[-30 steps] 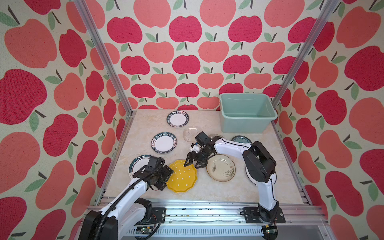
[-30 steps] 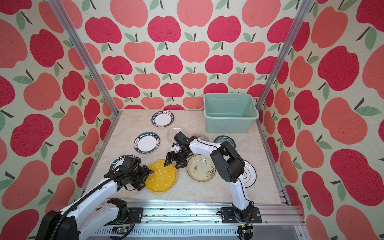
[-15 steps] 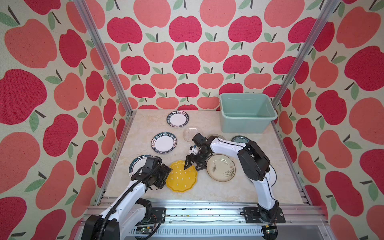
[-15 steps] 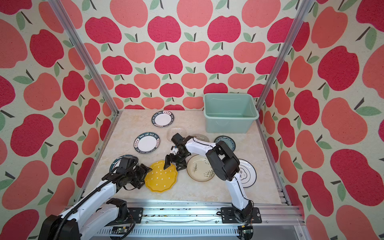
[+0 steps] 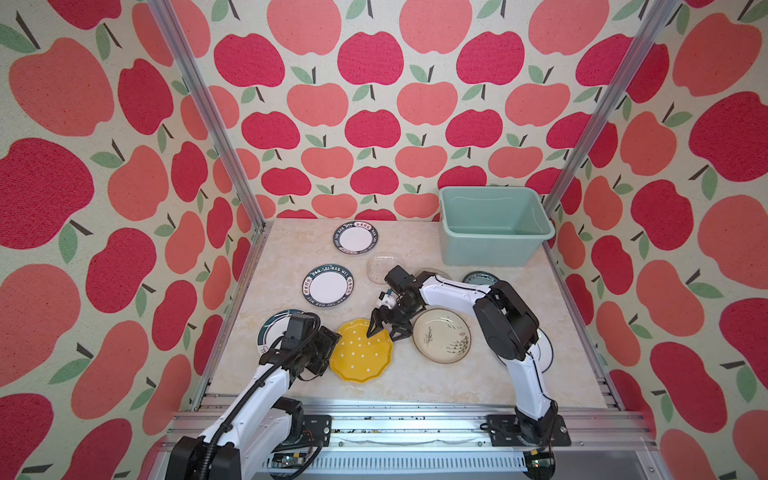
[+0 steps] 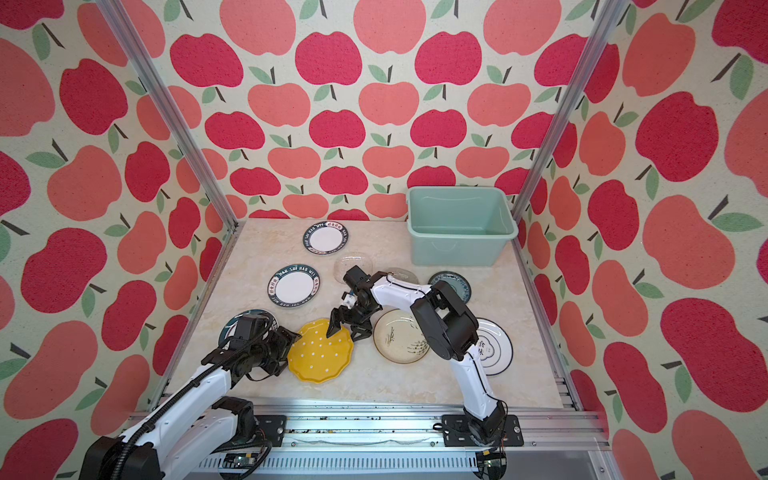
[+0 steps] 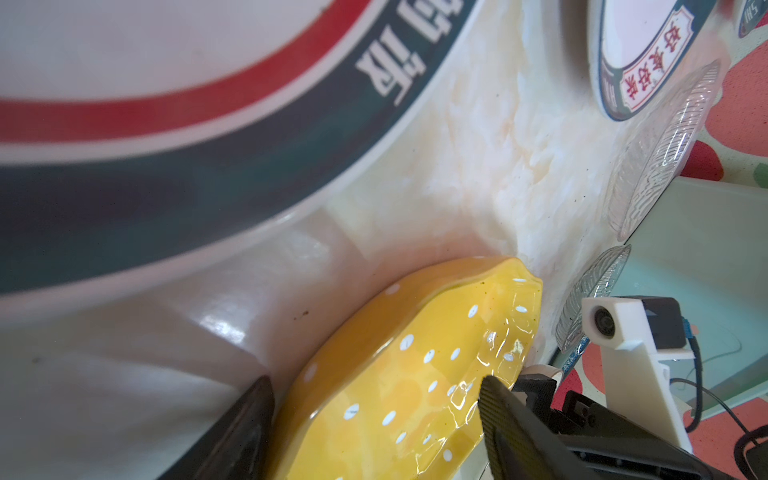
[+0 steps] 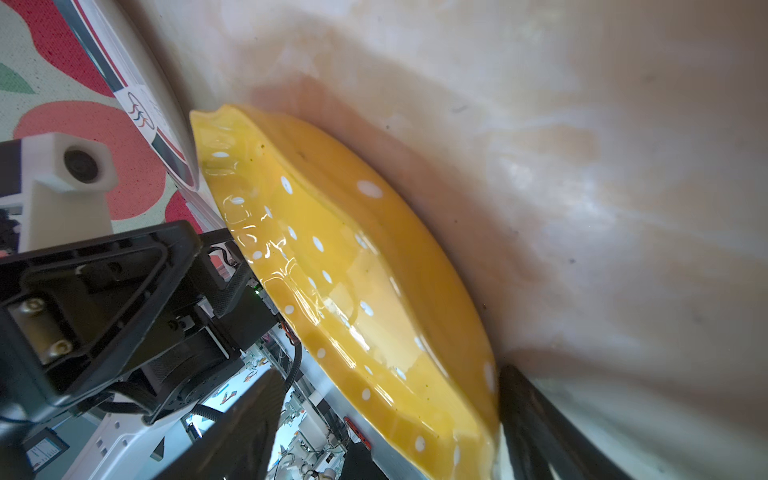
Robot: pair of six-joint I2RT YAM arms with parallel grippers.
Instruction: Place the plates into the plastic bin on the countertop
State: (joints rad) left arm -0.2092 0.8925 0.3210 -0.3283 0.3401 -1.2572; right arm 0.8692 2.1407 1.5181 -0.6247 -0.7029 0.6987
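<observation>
Yellow plate point(image 5: 362, 351): lower centre in both top views, on countertop point(image 5: 415, 386).
Left gripper point(image 5: 332, 347): jaws apart, straddling the plate's left rim.
Right gripper point(image 5: 384, 334): jaws apart, straddling its upper-right rim.
Bin point(image 5: 494, 249): right of centre, by the back wall, well apart from the plate.

Hidden plates
The right arm point(image 5: 505, 328) covered part of a round white ringed plate point(image 5: 545, 349); the left arm point(image 5: 266, 386), half a dark-rimmed white plate point(image 5: 273, 330).
</observation>
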